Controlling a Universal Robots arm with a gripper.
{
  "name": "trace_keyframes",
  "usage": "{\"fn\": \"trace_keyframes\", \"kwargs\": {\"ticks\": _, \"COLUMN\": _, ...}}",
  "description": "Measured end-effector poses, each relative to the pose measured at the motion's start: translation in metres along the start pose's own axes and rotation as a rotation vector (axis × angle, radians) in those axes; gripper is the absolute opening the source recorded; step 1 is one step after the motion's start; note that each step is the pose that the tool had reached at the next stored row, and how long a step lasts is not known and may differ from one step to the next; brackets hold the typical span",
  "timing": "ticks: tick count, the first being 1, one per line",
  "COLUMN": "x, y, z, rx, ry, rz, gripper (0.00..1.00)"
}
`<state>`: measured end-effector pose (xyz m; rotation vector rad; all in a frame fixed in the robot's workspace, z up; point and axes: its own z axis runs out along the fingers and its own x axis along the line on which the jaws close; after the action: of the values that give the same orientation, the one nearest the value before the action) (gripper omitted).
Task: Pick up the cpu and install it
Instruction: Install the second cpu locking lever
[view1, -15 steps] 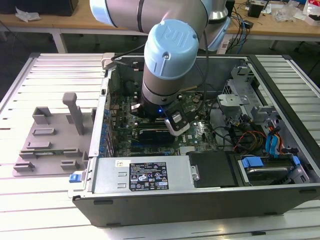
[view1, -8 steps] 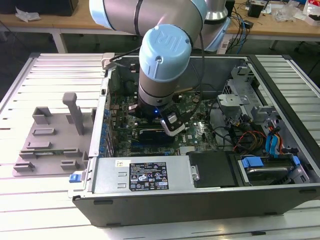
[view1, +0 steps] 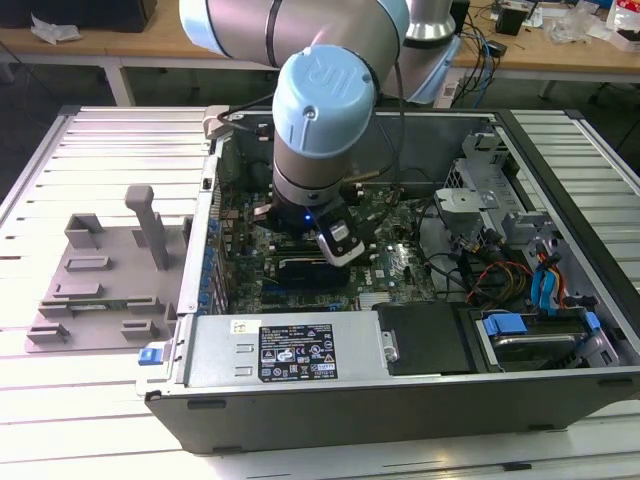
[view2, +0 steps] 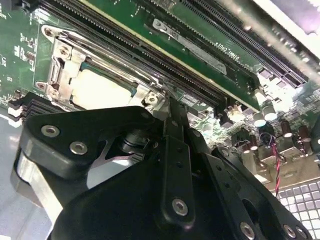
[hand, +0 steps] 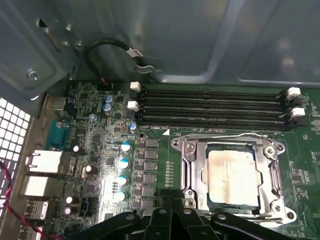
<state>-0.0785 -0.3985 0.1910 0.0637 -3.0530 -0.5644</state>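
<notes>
The gripper (hand: 172, 210) linkage hides the near edge of the cpu (hand: 231, 176) socket frame (hand: 187, 160)

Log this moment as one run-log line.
arm: inside computer case, above motherboard | chip: seated in socket frame | pincer: just beside socket, not touching chip | pincer state: closed, empty

The arm (view1: 320, 110) reaches steeply downward, its blue-capped wrist joint on top; the black gripper (view2: 167, 112) below it has its fingers drawn close together, holding nothing
</notes>
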Motion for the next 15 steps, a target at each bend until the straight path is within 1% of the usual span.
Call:
{"fn": "trace_keyframes", "kwargs": {"ticks": 1, "x": -0.0001, "y": -0.0002, "z": 0.0013, "rx": 0.0021, "ry": -0.0011, "rz": 0.001, "gripper": 0.11}}
{"fn": "trace_keyframes", "kwargs": {"ticks": 2, "x": -0.0001, "y": -0.0003, "z": 0.0011, "rx": 0.0048, "ry": -0.0011, "rz": 0.002, "gripper": 0.11}}
{"fn": "trace_keyframes", "kwargs": {"ticks": 3, "x": 0.0001, "y": -0.0002, "z": 0.0009, "rx": 0.0135, "ry": -0.0011, "rz": 0.004, "gripper": 0.11}}
{"fn": "trace_keyframes", "kwargs": {"ticks": 4, "x": 0.0001, "y": -0.0003, "z": 0.0007, "rx": 0.0438, "ry": -0.0014, "rz": 0.01, "gripper": 0.11}}
{"fn": "trace_keyframes", "kwargs": {"ticks": 5, "x": 0.0002, "y": -0.0001, "z": 0.0009, "rx": 0.0511, "ry": -0.0017, "rz": 0.011, "gripper": 0.11}}
{"fn": "trace_keyframes", "kwargs": {"ticks": 6, "x": 0.0001, "y": 0.0002, "z": 0.0007, "rx": 0.054, "ry": -0.0018, "rz": 0.011, "gripper": 0.11}}
{"fn": "trace_keyframes", "kwargs": {"ticks": 7, "x": 0.0001, "y": 0.0013, "z": -0.0011, "rx": 0.0549, "ry": -0.0025, "rz": 0.012, "gripper": 0.11}}
{"fn": "trace_keyframes", "kwargs": {"ticks": 8, "x": -0.0001, "y": 0.0032, "z": -0.0047, "rx": 0.0546, "ry": -0.0038, "rz": 0.012, "gripper": 0.11}}
{"fn": "trace_keyframes", "kwargs": {"ticks": 9, "x": 0.0002, "y": 0.005, "z": -0.0094, "rx": 0.0567, "ry": -0.0029, "rz": 0.013, "gripper": 0.11}}
{"fn": "trace_keyframes", "kwargs": {"ticks": 10, "x": 0.0007, "y": 0.0096, "z": -0.0216, "rx": 0.0621, "ry": -0.0031, "rz": 0.016, "gripper": 0.11}}
{"fn": "trace_keyframes", "kwargs": {"ticks": 11, "x": 0.001, "y": 0.0133, "z": -0.0303, "rx": 0.0757, "ry": -0.0044, "rz": 0.021, "gripper": 0.11}}
{"fn": "trace_keyframes", "kwargs": {"ticks": 12, "x": 0.001, "y": 0.0136, "z": -0.0315, "rx": 0.1013, "ry": -0.0049, "rz": 0.025, "gripper": 0.11}}
{"fn": "trace_keyframes", "kwargs": {"ticks": 14, "x": 0.0009, "y": 0.0143, "z": -0.0313, "rx": 0.1291, "ry": -0.005, "rz": 0.029, "gripper": 0.11}}
{"fn": "trace_keyframes", "kwargs": {"ticks": 15, "x": 0.0007, "y": 0.0163, "z": -0.0305, "rx": 0.1408, "ry": -0.005, "rz": 0.03, "gripper": 0.11}}
